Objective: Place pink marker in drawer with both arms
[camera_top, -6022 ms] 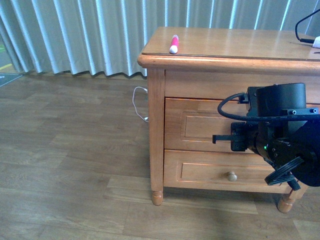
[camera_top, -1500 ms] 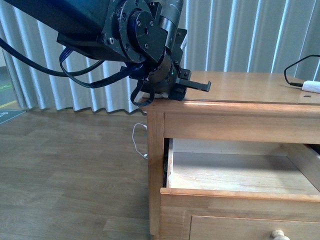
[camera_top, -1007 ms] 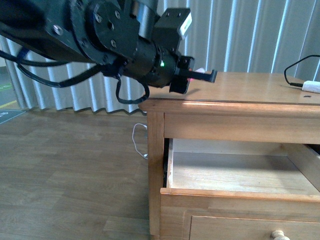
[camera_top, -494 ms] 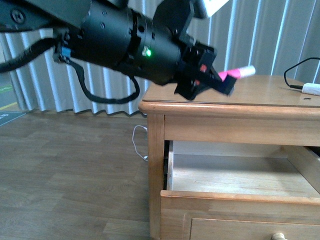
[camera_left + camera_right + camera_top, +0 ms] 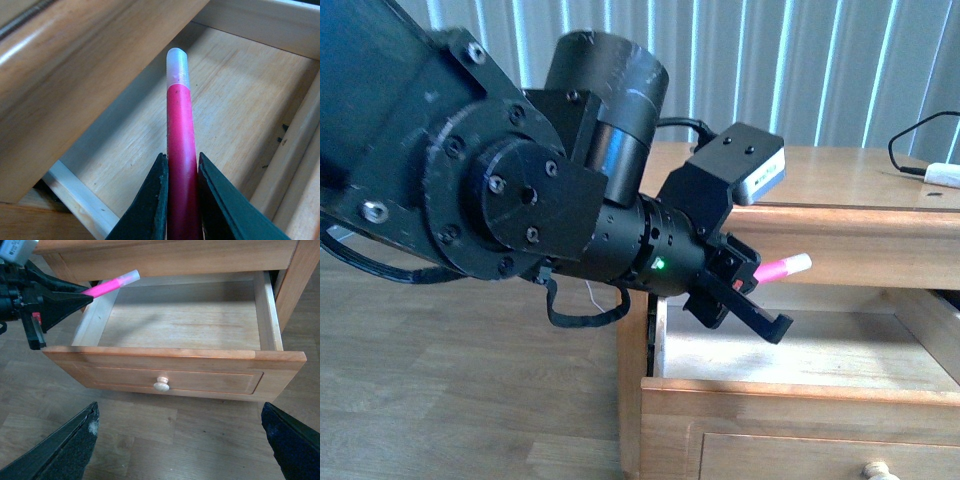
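Observation:
My left gripper [image 5: 752, 298] is shut on the pink marker [image 5: 782, 268], whose white cap end points away from the arm. It holds the marker in the air over the back left part of the open drawer [image 5: 790, 392]. In the left wrist view the marker [image 5: 178, 150] sits clamped between the two black fingers [image 5: 150, 205] above the light wood floor of the drawer [image 5: 235, 100]. The right wrist view shows the drawer [image 5: 175, 357] pulled out, its pale knob [image 5: 161, 385], the marker [image 5: 111, 285] and the left gripper [image 5: 75, 299]. My right gripper [image 5: 182, 450] is open, in front of the drawer and above the floor.
The wooden cabinet top [image 5: 840, 180] carries a white adapter with a black cable [image 5: 940, 172] at the far right. The open drawer's knob [image 5: 873, 468] shows below. A white cord [image 5: 592, 292] lies on the wood floor beside the cabinet. Grey curtains hang behind.
The drawer has been pulled open. My left arm took the marker off the cabinet top, lifted it, and has now brought it down in front of the cabinet over the open drawer.

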Controlling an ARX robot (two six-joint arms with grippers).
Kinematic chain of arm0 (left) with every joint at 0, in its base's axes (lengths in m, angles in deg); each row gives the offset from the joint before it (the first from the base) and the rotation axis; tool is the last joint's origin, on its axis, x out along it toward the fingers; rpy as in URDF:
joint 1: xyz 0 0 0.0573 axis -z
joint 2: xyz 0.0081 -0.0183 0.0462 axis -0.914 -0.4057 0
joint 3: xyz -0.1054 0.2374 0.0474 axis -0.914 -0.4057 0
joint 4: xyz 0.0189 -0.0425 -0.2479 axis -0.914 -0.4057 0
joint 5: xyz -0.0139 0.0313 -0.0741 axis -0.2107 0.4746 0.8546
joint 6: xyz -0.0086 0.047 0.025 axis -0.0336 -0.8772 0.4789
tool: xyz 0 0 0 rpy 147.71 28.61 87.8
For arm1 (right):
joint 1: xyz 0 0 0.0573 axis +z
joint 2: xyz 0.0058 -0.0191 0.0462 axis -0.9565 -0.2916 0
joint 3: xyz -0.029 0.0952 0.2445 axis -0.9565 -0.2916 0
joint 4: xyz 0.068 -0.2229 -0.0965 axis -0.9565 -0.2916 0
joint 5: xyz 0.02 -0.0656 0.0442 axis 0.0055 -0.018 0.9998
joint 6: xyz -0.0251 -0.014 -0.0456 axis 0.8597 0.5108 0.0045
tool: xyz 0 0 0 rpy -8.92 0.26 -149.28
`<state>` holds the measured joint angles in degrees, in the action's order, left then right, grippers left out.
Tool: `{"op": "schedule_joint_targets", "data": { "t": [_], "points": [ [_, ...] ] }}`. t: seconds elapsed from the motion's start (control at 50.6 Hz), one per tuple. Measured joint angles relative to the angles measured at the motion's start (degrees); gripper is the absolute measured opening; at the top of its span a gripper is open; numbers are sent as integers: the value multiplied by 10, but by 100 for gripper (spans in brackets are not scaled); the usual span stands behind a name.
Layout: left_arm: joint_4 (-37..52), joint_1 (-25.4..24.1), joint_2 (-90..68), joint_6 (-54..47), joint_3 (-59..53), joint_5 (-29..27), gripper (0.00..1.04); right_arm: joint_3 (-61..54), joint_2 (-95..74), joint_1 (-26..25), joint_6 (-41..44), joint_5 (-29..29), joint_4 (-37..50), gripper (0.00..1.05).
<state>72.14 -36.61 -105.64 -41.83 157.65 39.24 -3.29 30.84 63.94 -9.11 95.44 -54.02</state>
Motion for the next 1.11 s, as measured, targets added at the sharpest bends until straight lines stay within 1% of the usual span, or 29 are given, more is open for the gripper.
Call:
{"op": "schedule_joint_targets", "data": {
  "t": [0.257,0.276,0.296,0.316,0.395,0.474,0.592,0.652,0.711,0.731,0.77,0.809,0.849,0.908,1.046,1.106],
  "points": [
    [-6,14,-35,3,25,-14,15,0,0,0,0,0,0,96],
    [-6,14,-37,4,25,-14,16,0,0,0,0,0,0,96],
    [-6,14,-37,4,25,-14,22,0,0,0,0,0,0,96],
    [-6,14,-37,4,25,-14,23,0,0,0,0,0,0,96],
    [0,15,-37,4,25,-14,36,0,0,0,0,0,0,96],
    [10,15,-33,8,23,-31,47,0,0,0,0,0,0,96],
    [27,13,-12,33,9,-96,66,0,0,0,0,0,0,96],
    [33,11,3,44,-2,-122,73,0,0,0,0,0,0,96],
    [54,6,33,57,-28,-157,84,0,0,0,0,0,0,96],
    [67,3,51,64,-44,-172,90,0,0,0,0,0,0,96],
    [88,-1,78,70,-70,-181,97,0,0,0,0,0,0,96],
    [105,-5,101,74,-93,-179,100,0,0,0,0,0,0,96],
    [120,-10,126,75,-116,-181,99,0,0,0,0,0,0,96],
    [150,-21,175,74,-162,-208,98,0,0,0,0,0,0,96],
    [159,-45,280,78,-247,-243,98,0,0,0,0,0,0,96],
    [147,-63,356,92,-302,-263,98,0,0,0,0,0,0,96]
  ]
}}
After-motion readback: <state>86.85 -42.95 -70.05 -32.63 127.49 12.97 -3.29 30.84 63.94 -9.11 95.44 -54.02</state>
